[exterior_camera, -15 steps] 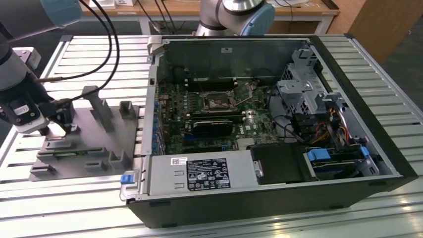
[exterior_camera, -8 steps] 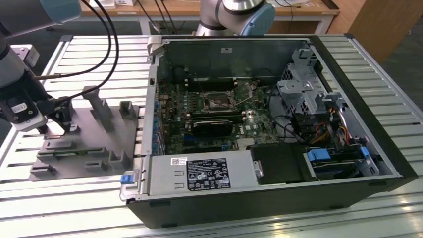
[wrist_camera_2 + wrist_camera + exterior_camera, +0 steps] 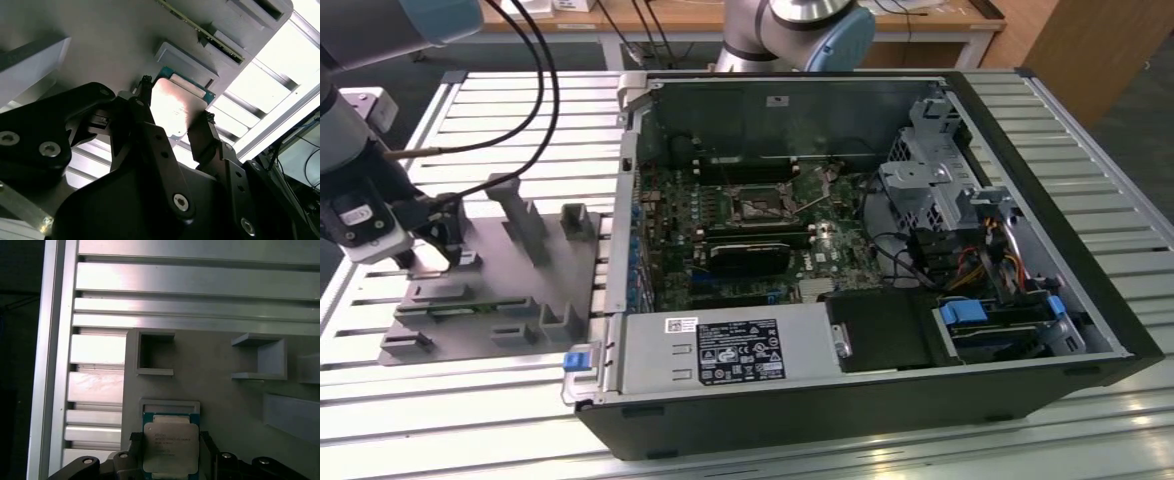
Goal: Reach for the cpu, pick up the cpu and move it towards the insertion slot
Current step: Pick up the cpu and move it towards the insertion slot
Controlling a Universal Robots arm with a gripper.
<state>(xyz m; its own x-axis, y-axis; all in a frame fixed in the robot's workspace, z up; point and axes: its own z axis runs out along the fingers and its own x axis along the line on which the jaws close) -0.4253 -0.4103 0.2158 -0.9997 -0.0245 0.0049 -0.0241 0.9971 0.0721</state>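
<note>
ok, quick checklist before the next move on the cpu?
1. Gripper centred on the cpu: ok, in both wrist views.
2. Cpu clamped: ok.
3. Cpu clear of the grey fixture plate: cannot tell.
4. Insertion slot uncovered, dark centre bare: ok.
5. Low straight path to the slot: not ok, the case wall stands between plate and slot.

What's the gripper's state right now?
Gripper: straddles the cpu on the grey fixture; it is clamped.
</note>
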